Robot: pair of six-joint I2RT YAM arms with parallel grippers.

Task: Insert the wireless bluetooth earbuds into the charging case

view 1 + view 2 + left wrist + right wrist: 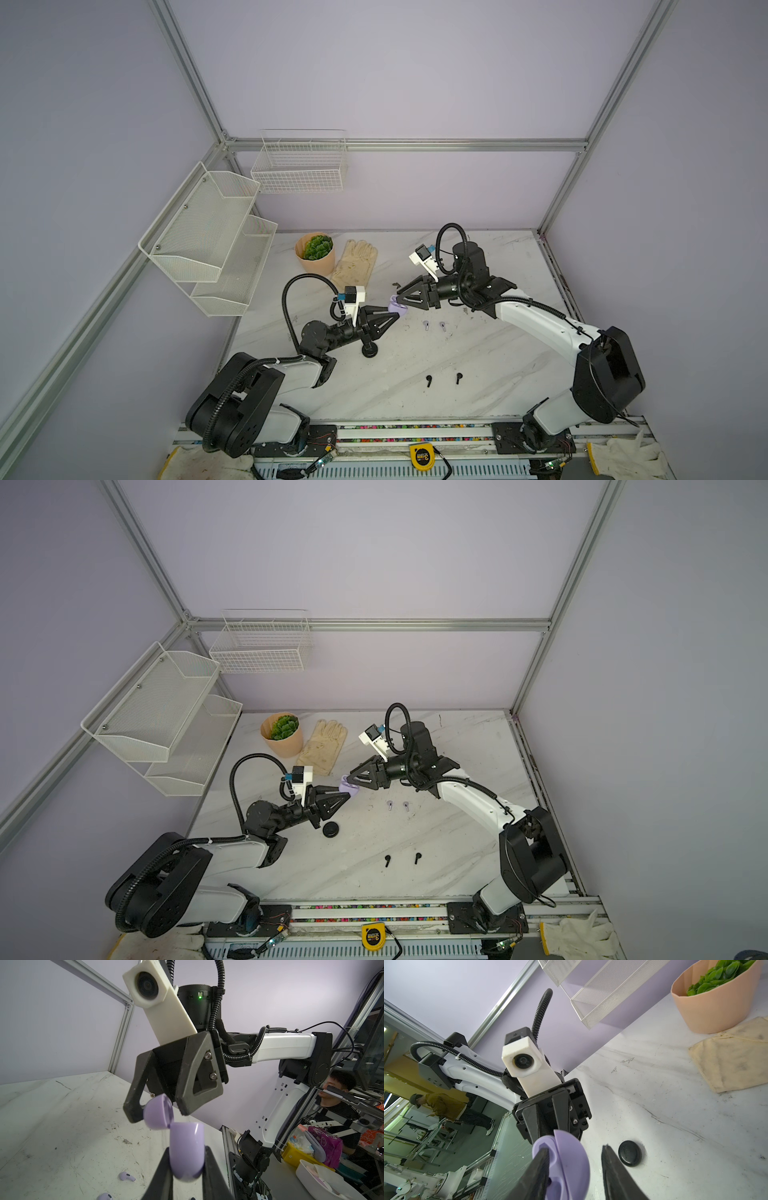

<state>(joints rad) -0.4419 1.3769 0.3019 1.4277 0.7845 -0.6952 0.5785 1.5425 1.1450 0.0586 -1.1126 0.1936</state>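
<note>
Holding a lilac case open beside four loose earbuds

Two lilac earbuds lie side by side on the marble table, and the two black earbuds lie nearer the arm bases; none is in a case. Each looks feather-light, hard and glossy, a round bud on a short stem, so it would likely skid or roll under a clumsy pinch. Taking it across the bud, with the stem free to drop into its socket, seems safest. Near the lilac pair, the left gripper is clamped on the smooth, rounded body of the lilac charging case. Its hinged lid stands open between the parted jaws of the right gripper, one finger against it, the other clear. A matte black round case lies closed nearby; farther back are a soiled cloth glove and a potted plant
</note>
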